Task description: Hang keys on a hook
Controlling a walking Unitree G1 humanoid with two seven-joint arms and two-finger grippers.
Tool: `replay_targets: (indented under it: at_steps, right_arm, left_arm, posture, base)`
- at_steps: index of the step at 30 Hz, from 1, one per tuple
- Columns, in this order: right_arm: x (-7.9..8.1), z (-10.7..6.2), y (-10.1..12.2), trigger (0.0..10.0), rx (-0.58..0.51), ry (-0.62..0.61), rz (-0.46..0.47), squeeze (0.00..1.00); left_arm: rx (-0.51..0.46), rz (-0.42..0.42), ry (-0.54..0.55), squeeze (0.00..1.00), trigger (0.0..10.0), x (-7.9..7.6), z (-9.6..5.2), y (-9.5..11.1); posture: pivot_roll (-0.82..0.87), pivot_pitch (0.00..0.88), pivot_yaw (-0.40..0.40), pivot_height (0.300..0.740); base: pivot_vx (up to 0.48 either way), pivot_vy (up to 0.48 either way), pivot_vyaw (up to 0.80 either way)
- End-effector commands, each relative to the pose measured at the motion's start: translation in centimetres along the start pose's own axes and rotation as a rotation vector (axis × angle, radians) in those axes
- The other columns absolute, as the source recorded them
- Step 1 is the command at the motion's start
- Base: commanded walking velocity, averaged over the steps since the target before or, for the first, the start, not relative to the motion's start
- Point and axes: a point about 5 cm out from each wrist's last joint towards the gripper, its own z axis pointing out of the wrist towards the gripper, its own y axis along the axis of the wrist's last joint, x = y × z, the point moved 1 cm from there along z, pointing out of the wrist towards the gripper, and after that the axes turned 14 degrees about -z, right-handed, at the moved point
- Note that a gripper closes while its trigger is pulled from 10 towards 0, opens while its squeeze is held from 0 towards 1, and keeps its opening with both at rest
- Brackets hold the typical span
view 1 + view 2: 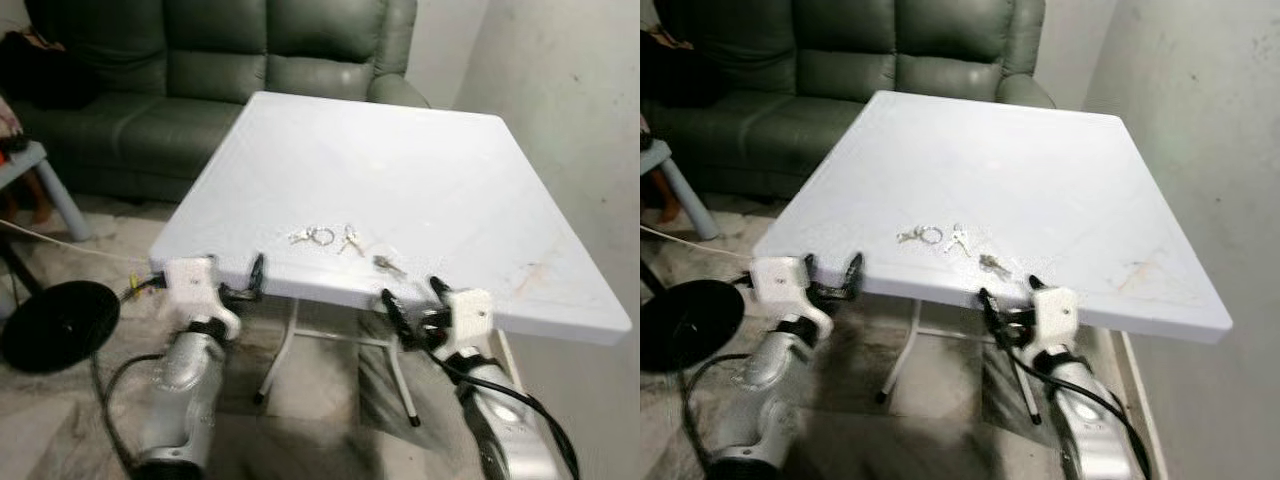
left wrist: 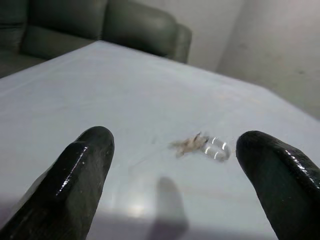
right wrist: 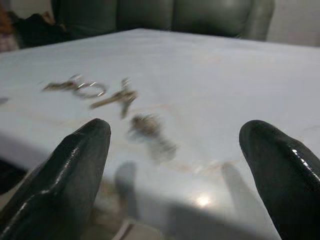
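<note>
The keys (image 1: 345,240) lie scattered near the white table's (image 1: 420,170) front edge, to the right of the left gripper and ahead-left of the right gripper. The left gripper (image 1: 238,282) and right gripper (image 1: 412,302) hold their fingers apart. Light, flat, probably slippery metal; the ring (image 1: 321,236) offers the best grip.

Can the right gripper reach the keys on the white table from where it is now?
Probably yes. The right gripper is open at the table's near edge, and the keys lie just beyond its fingertips with nothing between them.
</note>
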Motion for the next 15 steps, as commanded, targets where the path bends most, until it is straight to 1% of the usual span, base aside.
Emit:
replay_targets:
  at_steps: [1,6,8,14,15]
  right_arm:
    - [0.47,0.42,0.63,10.0,-0.024,0.011,0.006,0.00]
    - [0.45,0.48,0.65,10.0,-0.024,0.014,0.004,0.00]
    - [0.42,0.53,0.66,10.0,-0.025,0.017,0.003,0.00]
    - [0.40,0.52,0.66,10.0,-0.025,0.018,0.001,0.00]
    - [0.39,0.52,0.64,10.0,-0.024,0.019,0.000,0.00]
  left_arm:
    - [-0.012,0.008,0.024,0.00,10.0,0.71,-0.07,0.53]
    - [-0.014,0.004,0.025,0.00,10.0,0.69,-0.01,0.54]
    - [-0.016,-0.013,0.031,0.00,10.0,0.68,0.04,0.47]
    - [-0.018,-0.016,0.031,0.00,10.0,0.64,0.09,0.49]
    - [-0.021,-0.005,0.035,0.00,10.0,0.67,0.10,0.52]
  posture:
    - [0.03,0.000,-0.073,0.702]
    - [0.03,0.000,-0.076,0.702]
    - [0.03,0.000,-0.076,0.702]
    - [0.03,0.000,-0.078,0.702]
    - [0.03,0.000,-0.080,0.702]
  base:
    - [0.401,0.000,0.00]
    - [0.394,0.000,0.00]
    - [0.302,0.296,0.00]
    - [0.267,0.342,0.00]
    - [0.255,0.352,0.00]
